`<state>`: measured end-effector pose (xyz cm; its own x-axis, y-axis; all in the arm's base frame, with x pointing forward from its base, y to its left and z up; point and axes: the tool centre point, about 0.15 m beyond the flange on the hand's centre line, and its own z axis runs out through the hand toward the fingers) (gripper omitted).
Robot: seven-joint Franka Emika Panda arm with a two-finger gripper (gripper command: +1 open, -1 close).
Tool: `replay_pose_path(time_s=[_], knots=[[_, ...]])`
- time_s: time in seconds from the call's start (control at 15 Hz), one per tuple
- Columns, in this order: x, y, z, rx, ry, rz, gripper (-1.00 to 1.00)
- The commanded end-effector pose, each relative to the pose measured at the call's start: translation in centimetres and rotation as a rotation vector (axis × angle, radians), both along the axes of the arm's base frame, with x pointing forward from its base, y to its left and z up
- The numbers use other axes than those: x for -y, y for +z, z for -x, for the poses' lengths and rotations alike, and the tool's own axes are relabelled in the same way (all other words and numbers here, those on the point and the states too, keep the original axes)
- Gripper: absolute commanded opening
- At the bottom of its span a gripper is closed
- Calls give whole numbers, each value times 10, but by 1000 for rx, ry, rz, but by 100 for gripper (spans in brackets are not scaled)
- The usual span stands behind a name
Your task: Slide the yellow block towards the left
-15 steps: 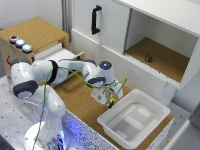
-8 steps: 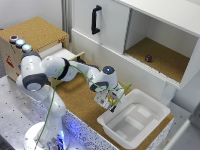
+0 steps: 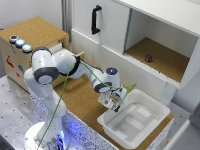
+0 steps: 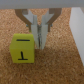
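Yellow block (image 4: 23, 48): small yellow-green cube, dark T-shaped mark on face turned toward wrist camera. Sits flat on brown cork surface, upright, edges roughly square to wrist view. Sharp corners, lit top paler than marked face. Lies close against one gripper finger; contact unclear. In exterior view block mostly hidden behind arm's end, small yellow patch discernible.

In your exterior view, the yellow block is mostly hidden behind the gripper (image 3: 114, 101), and blur keeps you from telling how the jaws stand. In your wrist view, the upper edge crops the gripper's body above its fingers (image 4: 42, 31).
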<state>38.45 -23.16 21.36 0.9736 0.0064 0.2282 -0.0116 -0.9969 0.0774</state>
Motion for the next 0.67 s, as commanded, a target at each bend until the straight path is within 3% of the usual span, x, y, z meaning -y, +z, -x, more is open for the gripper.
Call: replay_pose_path(time_s=[0.0, 0.27, 0.6], knots=[[-21, -17, 5, -53, 0, -80, -100], [-29, -6, 18, -39, -1, -85, -100], [-49, -20, 18, -58, 22, -102, -100]])
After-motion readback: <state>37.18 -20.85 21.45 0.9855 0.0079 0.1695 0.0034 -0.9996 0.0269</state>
